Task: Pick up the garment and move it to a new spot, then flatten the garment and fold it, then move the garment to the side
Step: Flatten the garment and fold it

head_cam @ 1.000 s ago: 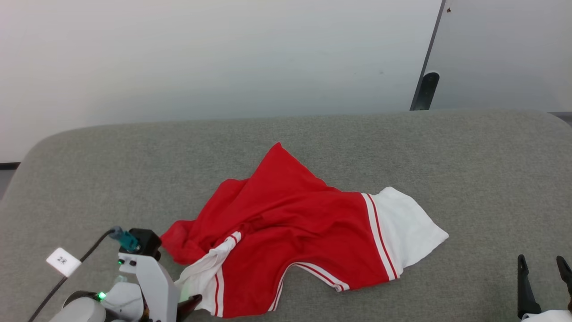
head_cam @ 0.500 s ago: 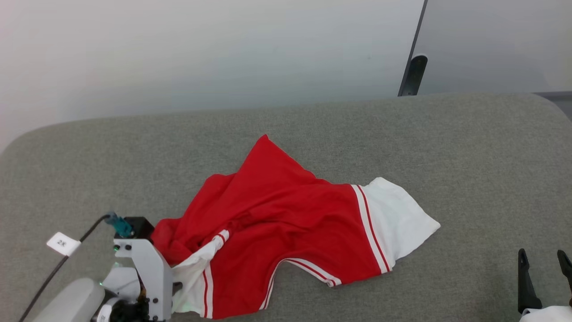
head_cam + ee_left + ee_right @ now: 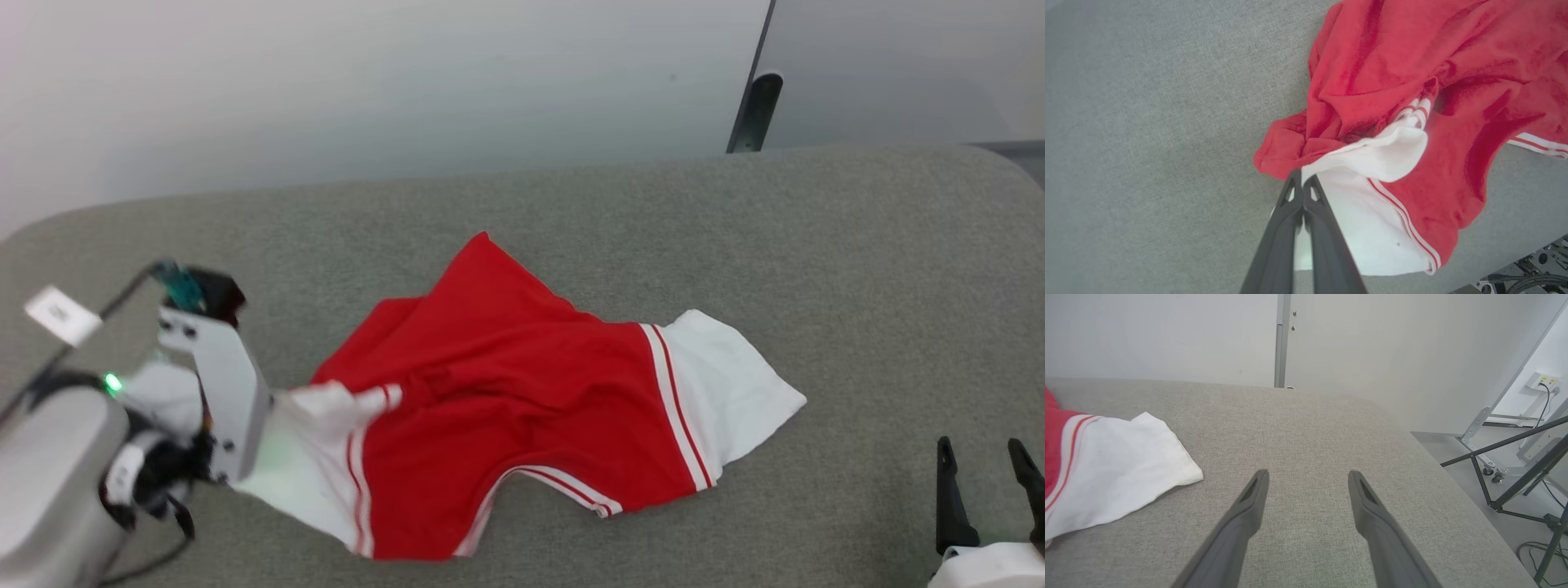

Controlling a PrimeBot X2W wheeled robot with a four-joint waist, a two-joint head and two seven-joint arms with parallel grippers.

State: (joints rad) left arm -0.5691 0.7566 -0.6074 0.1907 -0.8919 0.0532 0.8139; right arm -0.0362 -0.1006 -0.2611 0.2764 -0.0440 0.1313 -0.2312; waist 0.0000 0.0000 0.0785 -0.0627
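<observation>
My left pincer [image 3: 1303, 177] pinches the garment [image 3: 522, 384] by its white sleeve for lifting; right pincer [image 3: 980, 447] spread, beside it

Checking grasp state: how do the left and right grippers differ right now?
The left gripper is shut, pinching the garment's white sleeve end; the right gripper is open and empty. The left touches the garment; the right is clear of it, over bare grey surface. Both have two long dark fingers.
</observation>
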